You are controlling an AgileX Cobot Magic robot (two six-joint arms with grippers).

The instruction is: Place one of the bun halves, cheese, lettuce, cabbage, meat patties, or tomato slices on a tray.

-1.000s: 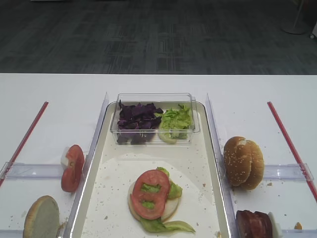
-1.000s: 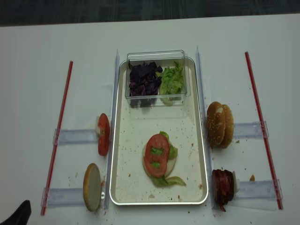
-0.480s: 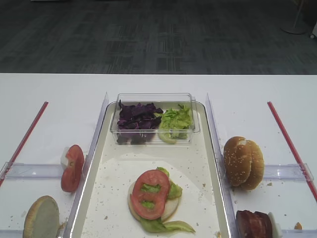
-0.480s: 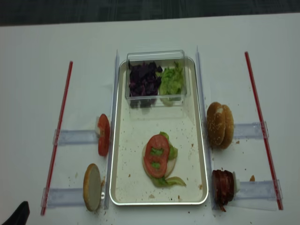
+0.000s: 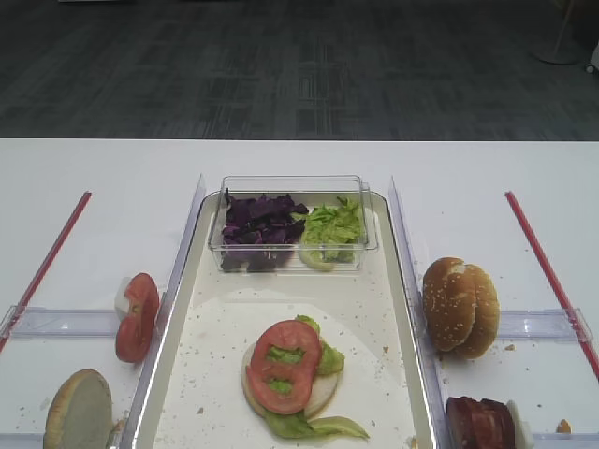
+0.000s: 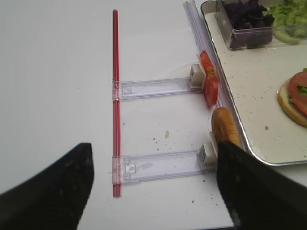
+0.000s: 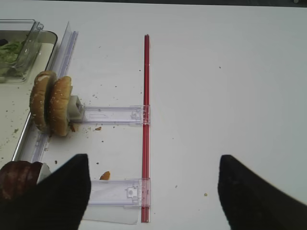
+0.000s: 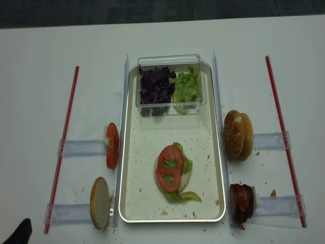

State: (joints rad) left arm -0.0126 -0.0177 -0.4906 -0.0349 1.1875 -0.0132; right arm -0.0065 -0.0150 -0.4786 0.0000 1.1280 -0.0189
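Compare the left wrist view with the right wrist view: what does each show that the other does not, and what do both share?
Only the left wrist view shows the tomato slices standing beside the tray, the purple cabbage, the stack of bun, lettuce and tomato on the tray, and the open left gripper. Only the right wrist view shows the two sesame bun halves on edge, the dark brown slices and the open right gripper. Both show the tray, the clear box, some lettuce and a red strip.

Bright, even overhead light; soft shadows, slightly blurry views.
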